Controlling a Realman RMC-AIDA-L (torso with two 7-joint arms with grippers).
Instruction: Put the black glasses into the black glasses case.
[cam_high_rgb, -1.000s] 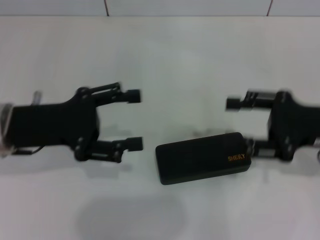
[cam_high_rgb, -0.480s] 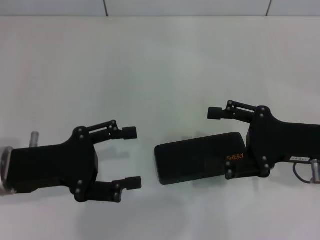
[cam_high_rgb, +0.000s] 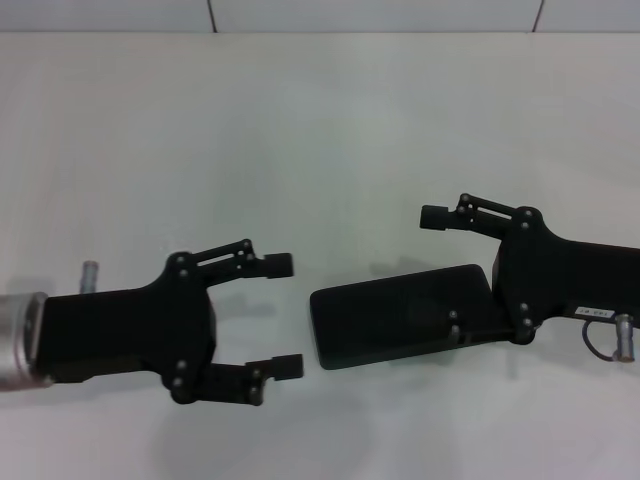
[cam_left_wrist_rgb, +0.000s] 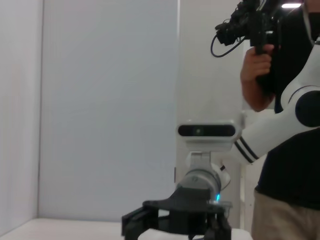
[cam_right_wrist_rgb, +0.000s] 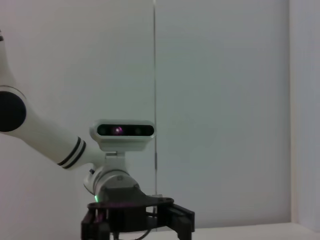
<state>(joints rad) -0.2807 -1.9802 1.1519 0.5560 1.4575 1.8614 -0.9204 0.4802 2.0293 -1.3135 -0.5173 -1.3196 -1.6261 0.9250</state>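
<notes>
The black glasses case (cam_high_rgb: 402, 315) lay shut and flat on the white worktop (cam_high_rgb: 320, 130), right of centre and towards the near edge, its long side running left to right with the right end angled slightly farther away. The black glasses were not visible in any view.

The right gripper (cam_high_rgb: 446, 276) came in from the right with its jaws spread wide. The far finger reached out over bare worktop beyond the case, and the near finger lay over the case's right end; whether it touched the lid could not be told. Nothing was held between the jaws.

The left gripper (cam_high_rgb: 284, 316) sat left of the case, near the front of the worktop, jaws released and pointing right towards the case's left end, close to it but apart.

In the left wrist view the right gripper (cam_left_wrist_rgb: 176, 222) showed opposite, with a person (cam_left_wrist_rgb: 287, 125) holding a camera (cam_left_wrist_rgb: 247, 22) behind it. The right wrist view showed the left gripper (cam_right_wrist_rgb: 137, 220) against a plain wall.
</notes>
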